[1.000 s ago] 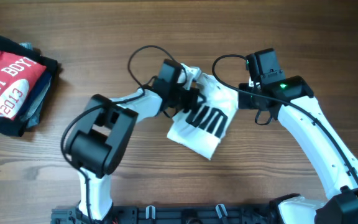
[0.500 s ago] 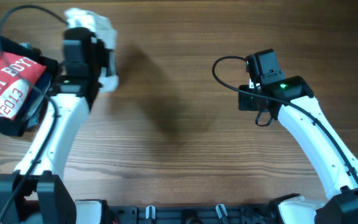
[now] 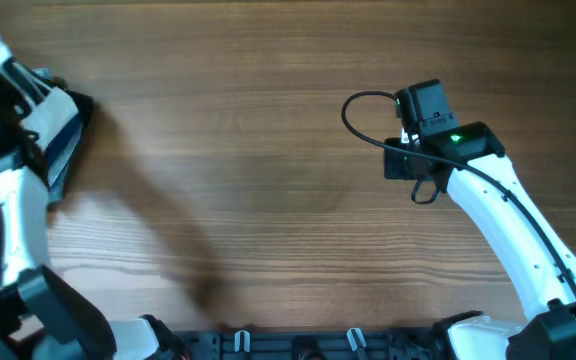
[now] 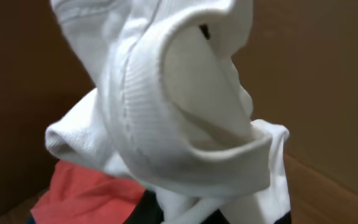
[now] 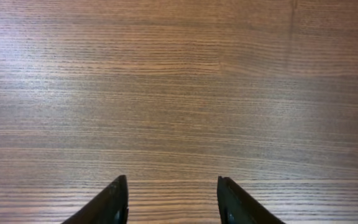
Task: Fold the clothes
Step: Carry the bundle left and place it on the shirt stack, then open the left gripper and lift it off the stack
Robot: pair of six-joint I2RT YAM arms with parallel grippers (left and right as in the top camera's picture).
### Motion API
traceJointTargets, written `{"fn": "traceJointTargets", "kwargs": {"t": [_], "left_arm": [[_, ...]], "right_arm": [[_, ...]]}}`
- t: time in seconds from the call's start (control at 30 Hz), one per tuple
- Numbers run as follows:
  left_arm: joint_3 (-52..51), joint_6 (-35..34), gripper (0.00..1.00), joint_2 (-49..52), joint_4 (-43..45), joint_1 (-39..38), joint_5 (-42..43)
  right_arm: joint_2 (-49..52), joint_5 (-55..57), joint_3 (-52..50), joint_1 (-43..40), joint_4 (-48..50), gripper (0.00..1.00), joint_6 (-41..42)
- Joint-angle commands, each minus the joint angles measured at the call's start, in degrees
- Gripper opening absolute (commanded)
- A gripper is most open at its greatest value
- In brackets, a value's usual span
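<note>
Our left gripper is at the far left edge of the table, its jaws closed tight on the shirt. From the left wrist we see little of the dark fingers, mostly bunched white cloth filling the view, with the ribbed collar looping open in the middle. Below the shirt lies a red garment; we cannot tell whether the two touch. From overhead, a white fold of the shirt shows above the dark clothes heaped at the left edge. Our right gripper is well apart on the right side, over bare wood, its jaws partly open with nothing between them.
</note>
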Motion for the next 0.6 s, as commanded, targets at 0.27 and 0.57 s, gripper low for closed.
{"fn": "traceJointTargets", "kwargs": {"t": [0.27,0.57], "left_arm": [[0.5,-5.1,0.75,12.5,8.8,12.3,5.0],[3.8,-9.8,1.00,11.0,7.6,23.4,11.0]], "right_arm": [[-0.4,0.5,1.0,0.1,-0.5,0.45,0.9],[-0.4,0.5,1.0,0.1,-0.7,0.45,0.9]]}}
